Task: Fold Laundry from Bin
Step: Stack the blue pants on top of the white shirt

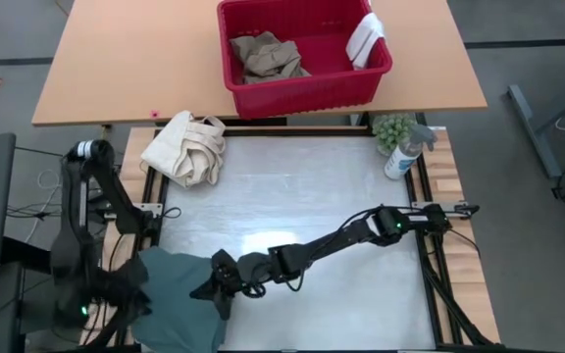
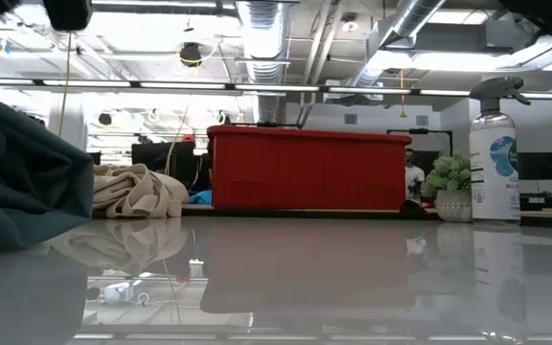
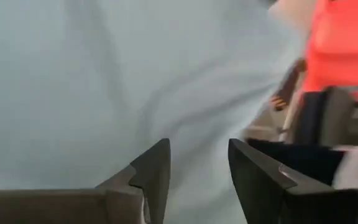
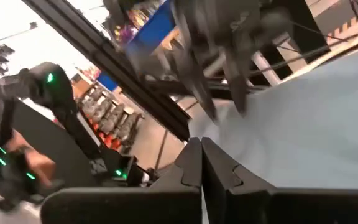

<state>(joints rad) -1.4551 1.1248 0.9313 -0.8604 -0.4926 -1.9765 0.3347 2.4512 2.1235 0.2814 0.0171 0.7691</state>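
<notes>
**While pressed shut at teal cloth, right gripper well above table at near-left**

Though reaching in from the right side, sits with right gripper [image 1: 214, 291] stretched far across the pale grey table [image 1: 302, 186] to the edge of the large teal-green garment [image 1: 175, 299]. Fingers clenched tight together in right wrist view [image 4: 201, 149], tips right against the cloth [image 4: 316, 118]; cannot tell if a fold is pinched between them.

Left gripper [image 3: 197, 168] down over the same garment at the near-left corner, mostly hidden from above by arm and cloth. Fingers [image 3: 154, 171] parted with a clear gap, teal fabric [image 3: 104, 81] filling the view past them; cannot tell if touching.

Garment heaped at the near-left table edge, rising as a dark slope in low view [image 2: 17, 182].

Red rectangular plastic basket [image 1: 307, 93] on the wooden table beyond the far edge, well apart from both grippers; red wall plain in low view [image 2: 310, 168]. Inside: crumpled tan khaki trousers [image 1: 268, 56] at left, small white cloth [image 1: 366, 39] leaning on right rim.

Cream bundled canvas cloth [image 1: 189, 147] at far-left corner, also low view [image 2: 137, 192]. Clear spray bottle [image 1: 405, 152] and small green plant [image 1: 392, 127] at far-right corner.
</notes>
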